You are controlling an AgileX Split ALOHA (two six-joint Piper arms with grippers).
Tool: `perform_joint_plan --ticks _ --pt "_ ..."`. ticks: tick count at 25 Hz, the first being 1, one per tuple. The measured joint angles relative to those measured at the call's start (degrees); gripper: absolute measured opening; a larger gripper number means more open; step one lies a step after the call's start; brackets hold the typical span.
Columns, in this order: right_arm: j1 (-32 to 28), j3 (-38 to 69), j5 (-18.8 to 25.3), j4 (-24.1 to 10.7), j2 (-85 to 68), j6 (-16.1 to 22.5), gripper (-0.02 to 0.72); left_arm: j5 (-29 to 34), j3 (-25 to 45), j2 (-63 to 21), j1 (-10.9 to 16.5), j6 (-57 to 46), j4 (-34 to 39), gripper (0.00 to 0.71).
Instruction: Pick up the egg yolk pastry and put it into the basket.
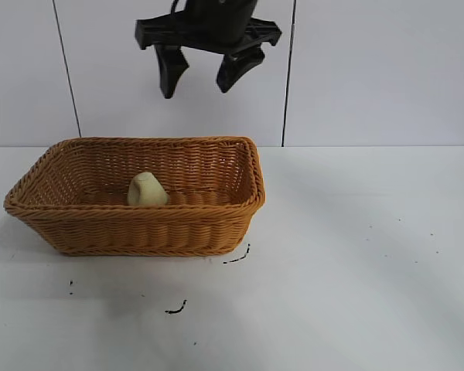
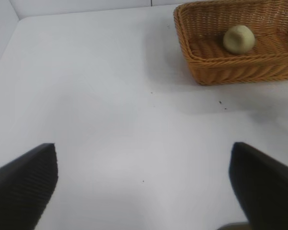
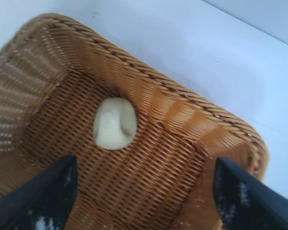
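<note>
Pastry placement appears complete. We find the egg yolk pastry (image 1: 147,190) lying on the floor of the basket (image 1: 139,229), toward the middle and near the long wall farthest from the exterior camera, tipped somewhat on its side rather than sitting flat. Nothing touches it.

The right gripper (image 1: 202,73) hangs in the air above the basket's far rim, well clear of the weave, its jaws standing wide apart and holding nothing. From its own wrist camera we see the same: both fingertips (image 3: 43,196) frame the view, with the pastry and the basket floor below and bare space between them.

The left gripper (image 2: 144,187) hangs high over the white table (image 2: 110,105), well apart from the basket, jaws likewise apart and empty. We judge this arm to be idle.

Assessment: of the 2 steps in the task, pick-up and deposit, both look done; the step in hand is the withdrawal of the right arm. The next move calls only for lifting clear without the fingertips catching the braided rim, then parking away from the basket. We see little risk; the pastry rests deep enough that it should not roll out.
</note>
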Motion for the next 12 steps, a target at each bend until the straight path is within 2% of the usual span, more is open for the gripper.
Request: perform_joint_plan --ticks 7,12 --pt "-12.2 0.0 4.4 -0.6 0.0 0.0 0.561 0.0 0.0 0.0 0.0 0.0 0.0 0.697" --pt "-16.6 0.0 8.7 -0.7 0.0 0.0 0.561 0.0 0.0 0.0 0.0 0.0 0.0 0.697"
